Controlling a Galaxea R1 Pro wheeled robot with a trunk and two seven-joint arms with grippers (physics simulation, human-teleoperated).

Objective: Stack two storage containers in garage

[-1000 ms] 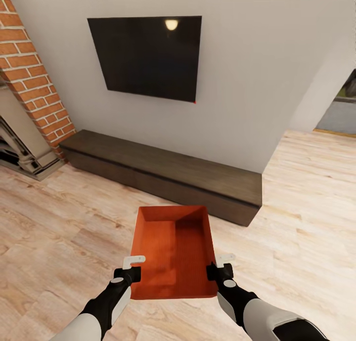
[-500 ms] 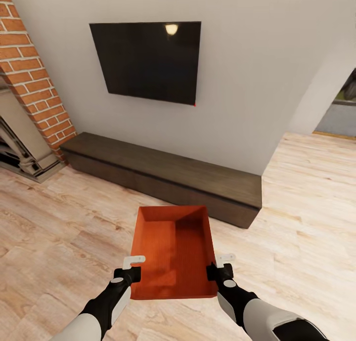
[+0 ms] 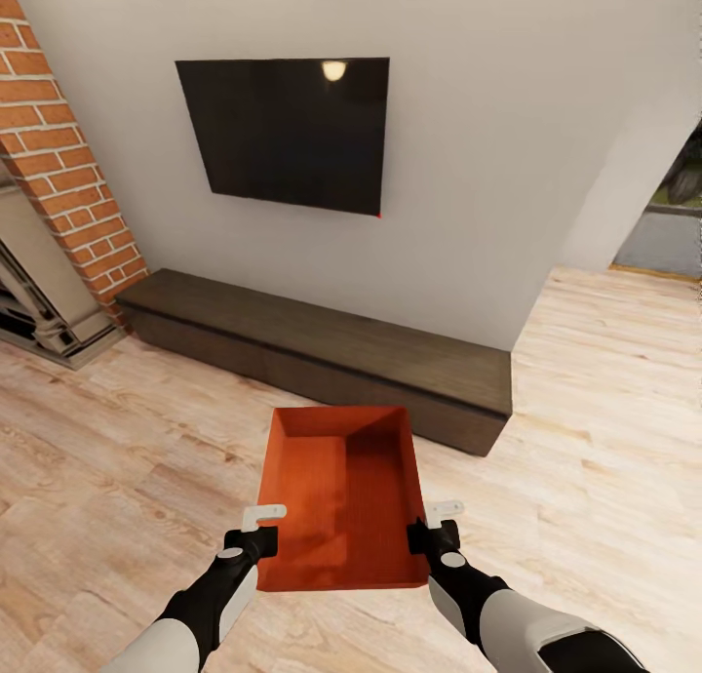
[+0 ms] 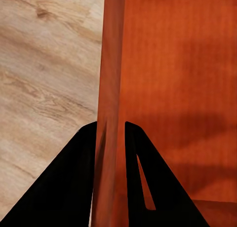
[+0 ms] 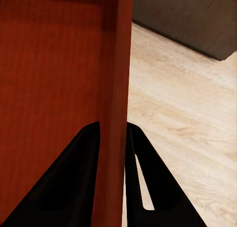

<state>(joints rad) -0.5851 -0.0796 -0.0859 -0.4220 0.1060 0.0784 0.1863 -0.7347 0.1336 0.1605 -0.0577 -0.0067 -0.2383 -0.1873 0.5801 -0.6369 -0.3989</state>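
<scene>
Container (image 3: 341, 497), orange-red, topless, held up in front of robot between both arms, above light wood floor (image 3: 127, 478) of living room. One bin visible here; second one not seen.

Left gripper (image 3: 265, 527) pinches the bin's left wall near the close corner; in left wrist view the two dark fingers (image 4: 79, 182) straddle the wall (image 4: 109, 89), one inside, one outside, clamped on it. Right gripper (image 3: 437, 523) same on the right wall; right wrist view shows fingers (image 5: 79, 182) either side of that wall (image 5: 118, 64), closed on it. Two-handed carry, bin roughly level, long axis pointing away from robot.

Surroundings: black wall TV (image 3: 288, 132) on white wall, long low dark bench (image 3: 322, 356) beneath it, brick fireplace (image 3: 58, 176) at left. Opening to another space at far right (image 3: 668, 224).

Step, as I judge it: transport phase for the first bin, picked up but not yet out of the living room; no garage floor in sight. Task early, nothing placed. Next move likely calls for driving the base toward the garage while keeping both pinches steady and the bin level; thin-wall pinch grips could slip if arms drift apart or base jerks.

Writing/brands: none readable anywhere; TV shows only a lamp reflection.
</scene>
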